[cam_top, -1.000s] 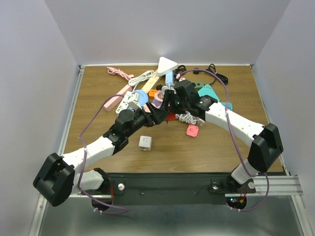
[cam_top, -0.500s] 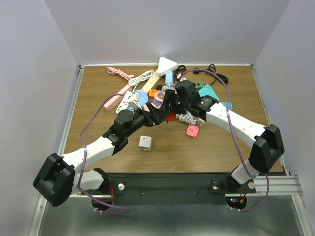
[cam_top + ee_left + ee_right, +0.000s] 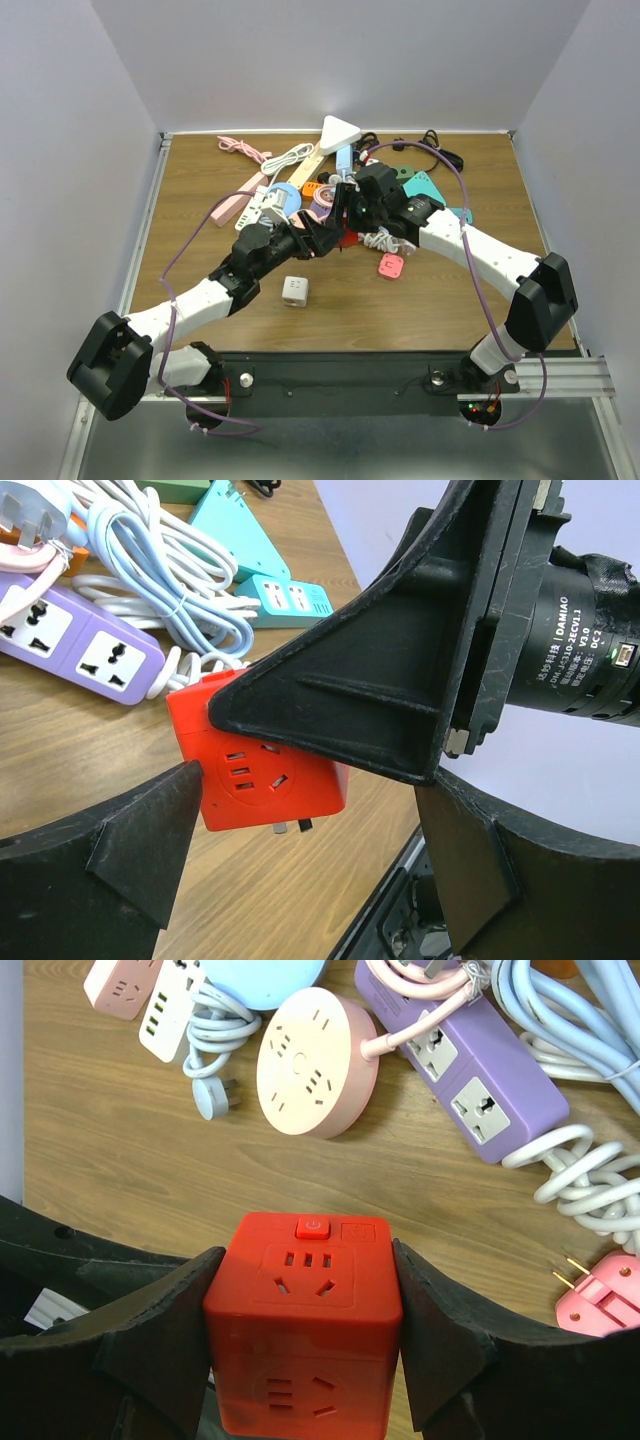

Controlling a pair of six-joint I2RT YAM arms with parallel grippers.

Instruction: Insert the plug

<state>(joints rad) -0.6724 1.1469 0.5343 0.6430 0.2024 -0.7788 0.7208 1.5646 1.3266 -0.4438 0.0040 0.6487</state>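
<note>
A red cube socket (image 3: 305, 1330) is held above the table, and my right gripper (image 3: 305, 1295) is shut on its two sides. Its faces carry sockets and a power button on top. Two short plug prongs (image 3: 292, 827) stick out of its underside. In the left wrist view the red cube socket (image 3: 265, 780) sits between my left gripper's (image 3: 312, 805) open fingers. The left fingertip (image 3: 180, 785) is right beside the cube's edge and the other finger stands well apart. From above, both grippers meet at the cube (image 3: 347, 238) at mid-table.
A purple power strip (image 3: 470, 1070), a round pink socket (image 3: 315, 1060), white coiled cables (image 3: 170, 580) and teal strips (image 3: 290, 598) lie just behind. A pink plug (image 3: 390, 266) is to the right and a white cube socket (image 3: 294, 291) sits nearer the bases.
My left gripper has edged slightly toward the red cube. The right arm and the cube have stayed put.
</note>
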